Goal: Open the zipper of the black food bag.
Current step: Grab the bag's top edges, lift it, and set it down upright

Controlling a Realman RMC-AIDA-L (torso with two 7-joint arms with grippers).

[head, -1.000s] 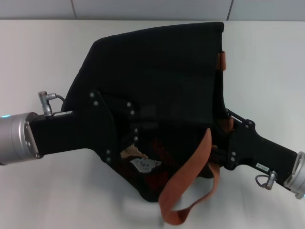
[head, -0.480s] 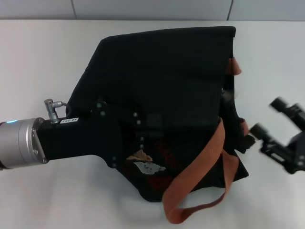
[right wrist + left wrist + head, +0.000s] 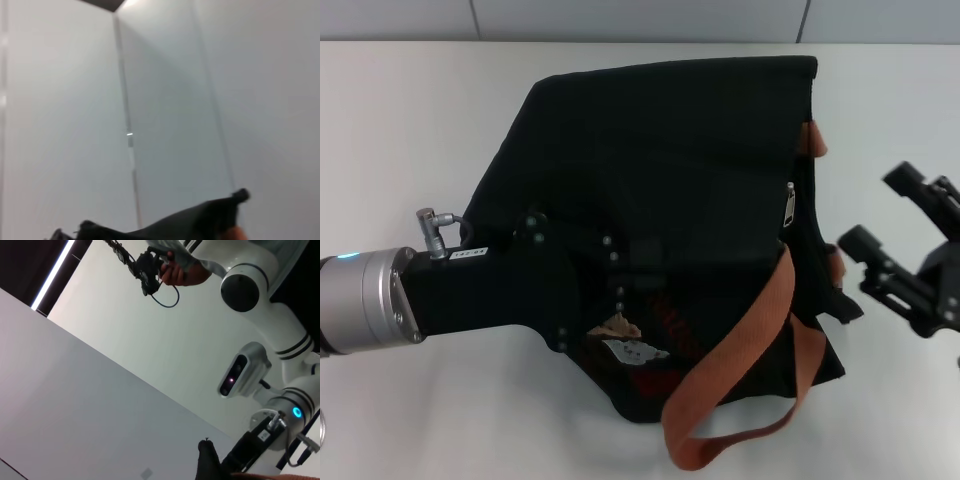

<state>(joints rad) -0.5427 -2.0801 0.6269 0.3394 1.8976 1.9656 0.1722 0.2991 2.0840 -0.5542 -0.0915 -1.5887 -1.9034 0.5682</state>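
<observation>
black food bag point(image 3: 660, 170), orange-brown handles point(image 3: 740, 370), white table point(image 3: 410, 130).

Left hand point(image 3: 610, 285) raised, reaching rightward, fingers hidden; right hand point(image 3: 890, 235) raised, fingers spread

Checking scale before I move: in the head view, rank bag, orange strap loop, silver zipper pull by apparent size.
1. Bag
2. Strap loop
3. Zipper pull
</observation>
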